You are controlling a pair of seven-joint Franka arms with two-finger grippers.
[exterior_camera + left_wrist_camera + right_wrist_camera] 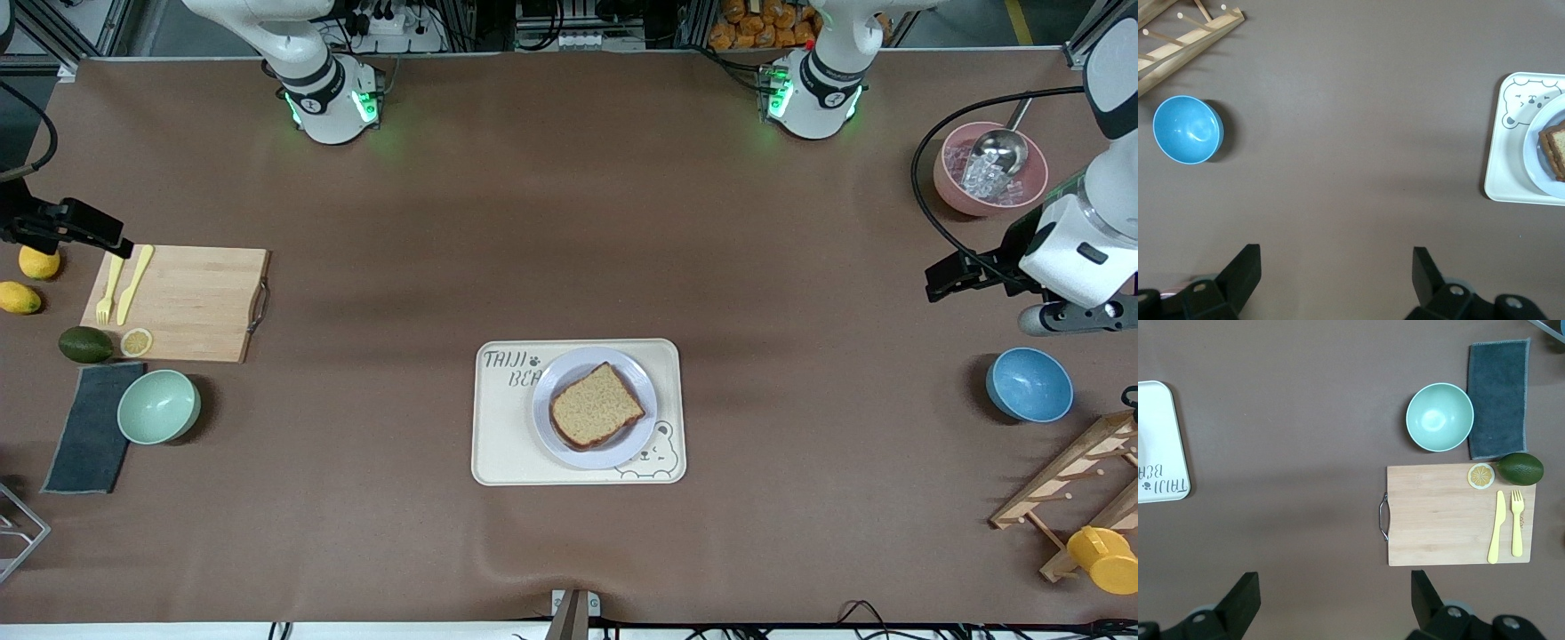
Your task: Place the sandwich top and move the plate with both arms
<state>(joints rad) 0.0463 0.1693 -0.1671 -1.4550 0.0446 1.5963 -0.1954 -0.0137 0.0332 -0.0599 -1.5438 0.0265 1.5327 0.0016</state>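
The sandwich top [596, 404], a tan bread slice with a brown crust, lies on the lavender-white plate [569, 364], which sits on the cream bear tray [502, 444] mid-table. Its edge shows in the left wrist view [1555, 150] on the plate [1538, 167]. My left gripper [933, 283] hangs open and empty over bare table near the left arm's end [1336, 267]. My right gripper [116, 244] hangs open and empty by the cutting board at the right arm's end [1335, 587].
A blue bowl [1029, 384], a pink bowl with ice and scoop [989, 169], a wooden rack [1067, 480] and a yellow cup [1105, 558] stand at the left arm's end. A cutting board [191, 302], green bowl [158, 406], grey cloth [89, 427], avocado and lemons lie at the right arm's end.
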